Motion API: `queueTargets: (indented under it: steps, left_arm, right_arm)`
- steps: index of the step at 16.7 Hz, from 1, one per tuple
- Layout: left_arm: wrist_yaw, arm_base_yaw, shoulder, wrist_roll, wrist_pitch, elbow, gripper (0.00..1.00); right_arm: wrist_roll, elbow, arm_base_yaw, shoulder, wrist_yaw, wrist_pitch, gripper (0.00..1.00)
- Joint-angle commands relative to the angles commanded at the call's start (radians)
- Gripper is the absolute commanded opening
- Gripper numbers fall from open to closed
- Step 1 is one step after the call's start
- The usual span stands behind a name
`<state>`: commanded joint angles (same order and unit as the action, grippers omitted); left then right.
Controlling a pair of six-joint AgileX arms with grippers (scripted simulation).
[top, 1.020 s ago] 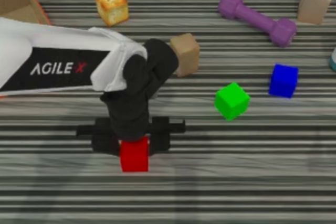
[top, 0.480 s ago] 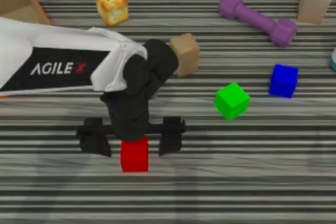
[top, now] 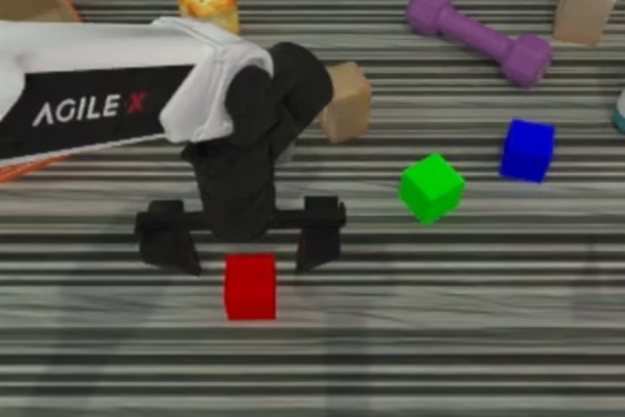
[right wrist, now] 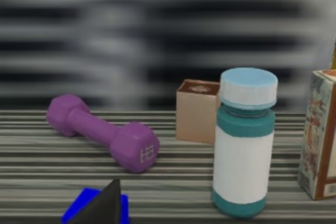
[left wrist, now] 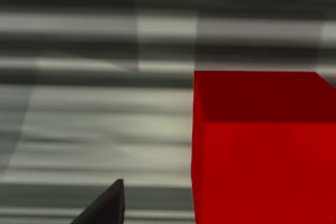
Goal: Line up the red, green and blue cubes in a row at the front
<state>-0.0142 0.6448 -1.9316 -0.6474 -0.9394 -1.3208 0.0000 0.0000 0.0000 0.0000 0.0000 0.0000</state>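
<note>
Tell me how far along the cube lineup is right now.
The glossy red cube sits alone at the front, released: the left gripper hovers open just behind it. Nothing is in hand. The bright green cube and deep blue cube lie farther back on the right, not yet in line.

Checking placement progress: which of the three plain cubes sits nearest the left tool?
The red cube, just in front of the open left tool, alone near the table's front. The green cube and blue cube sit farther right and back.
</note>
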Motion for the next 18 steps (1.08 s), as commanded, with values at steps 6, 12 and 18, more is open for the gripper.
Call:
queueTargets:
  steps: [6,12,18]
  left_arm:
    - [-0.001,-0.010,0.059,-0.001,-0.137,-0.082,1.00]
    - [-0.004,-0.030,0.106,0.002,-0.104,-0.033,1.00]
    - [-0.013,-0.182,0.450,0.034,0.079,0.239,1.00]
  right_arm:
    - [0.000,0.000,0.000,0.000,0.000,0.000,1.00]
    - [-0.004,0.061,0.015,0.060,0.002,-0.043,1.00]
    - [-0.026,0.449,0.107,0.462,0.001,-0.287,1.00]
